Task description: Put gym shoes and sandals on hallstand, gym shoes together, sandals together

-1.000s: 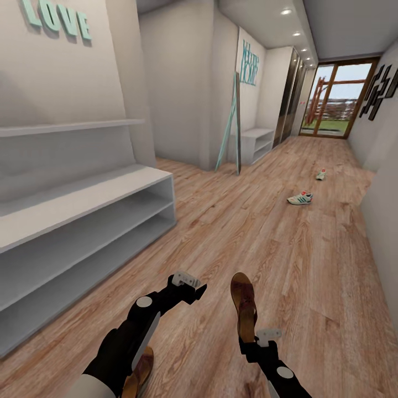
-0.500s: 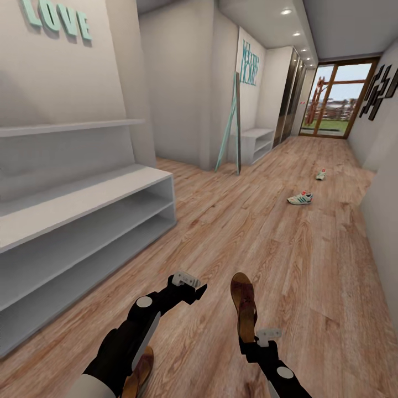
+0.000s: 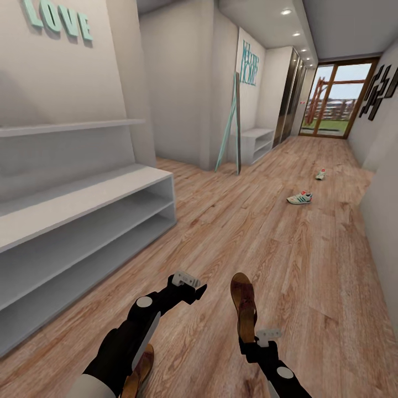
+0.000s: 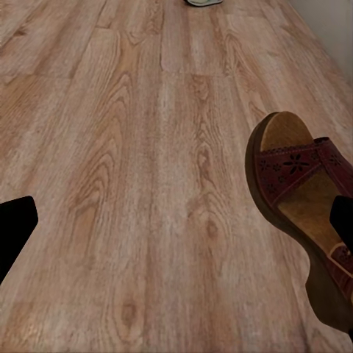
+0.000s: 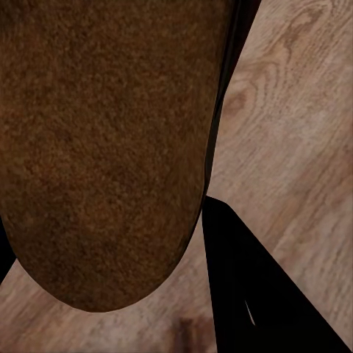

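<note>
below, right gripper [image 3: 247, 337] pinching sandal [image 3: 244, 307], left gripper [image 3: 194, 292] spread, second sandal [image 3: 139, 371] half hidden

One brown sandal [image 3: 244, 307] is held up off the wood floor [image 3: 309, 265], toe pointing away. The other sandal [image 3: 139, 371] lies low beside the robot. Two white-and-green gym shoes [image 3: 300, 198] [image 3: 320, 174] lie far down the floor, apart. The white shoe rack [image 3: 83, 199] has bare shelves.
</note>
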